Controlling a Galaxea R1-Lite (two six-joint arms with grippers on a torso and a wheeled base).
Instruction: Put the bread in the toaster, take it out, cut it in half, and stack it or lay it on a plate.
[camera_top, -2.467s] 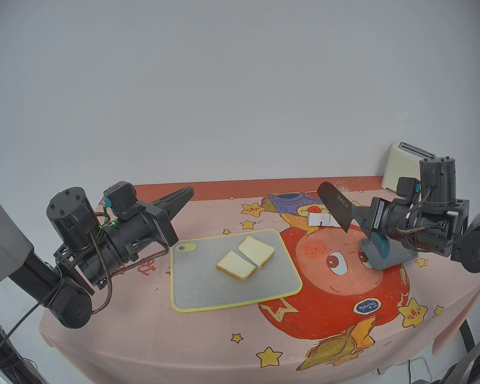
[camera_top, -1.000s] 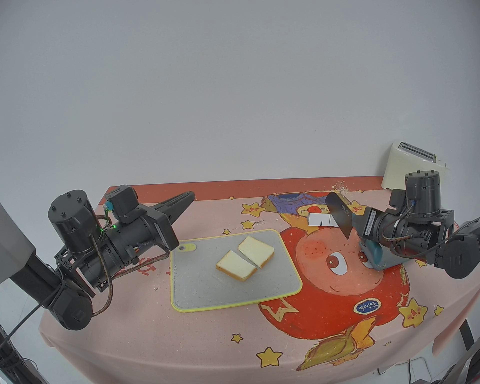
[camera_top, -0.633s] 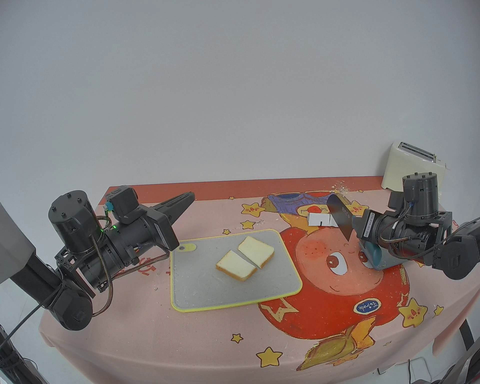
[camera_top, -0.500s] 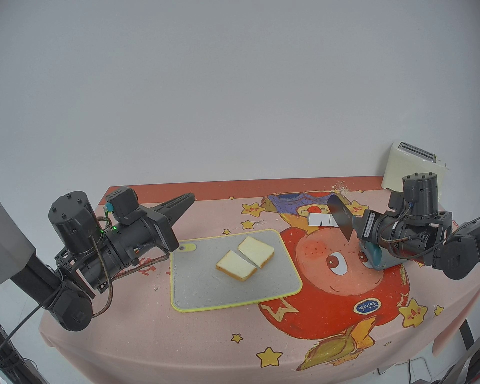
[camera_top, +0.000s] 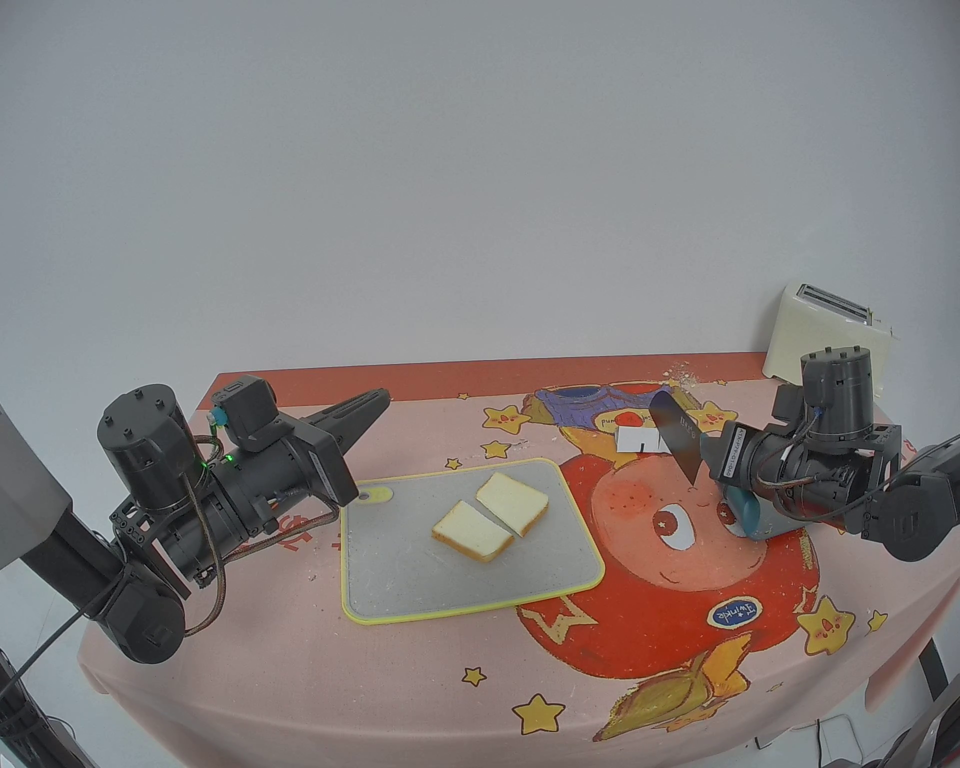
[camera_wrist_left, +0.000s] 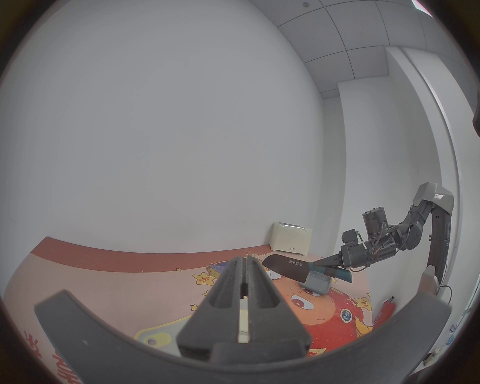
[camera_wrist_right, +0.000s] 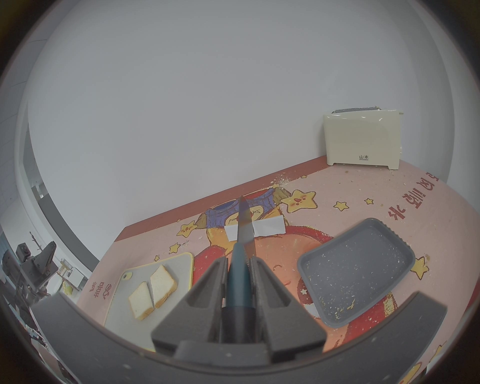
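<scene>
- The right gripper (camera_wrist_right: 239, 264) pinches the teal handle of a knife (camera_wrist_right: 244, 225). The dark blade juts out ahead of the fingers, in the air above the tablecloth and well apart from the bread.
- Just beside that arm a gray tray (camera_wrist_right: 355, 272) lies on the table, speckled with crumbs. I take it for the plate the task names.
- Beyond the tray, at the far right corner, stands the cream toaster (camera_wrist_right: 362, 137), with no bread showing above its top.
- The left gripper (camera_top: 352, 408) hangs over the table's left side. Its fingers are pressed together on nothing and point across the table toward its back edge.
- On that board the nearer bread half (camera_top: 472, 530) and the farther bread half (camera_top: 512, 502) lie flat, side by side, with a thin cut line between them.
- Judging from this, the cut is made, and what remains is carrying the halves to the tray.
- Each half is probably very light, with a soft crumb that dents under pressure and a somewhat firmer toasted crust.
- The best hold is likely across two opposite crust edges, with the fingers spread just wider than the half and then closed gently.
- Because the halves lie flat, one fingertip may have to slide under an edge, so the bread could skid on the smooth board.
- Squeezing hard could crush or tear a half, and a hold on one corner alone may let it droop or break.
</scene>
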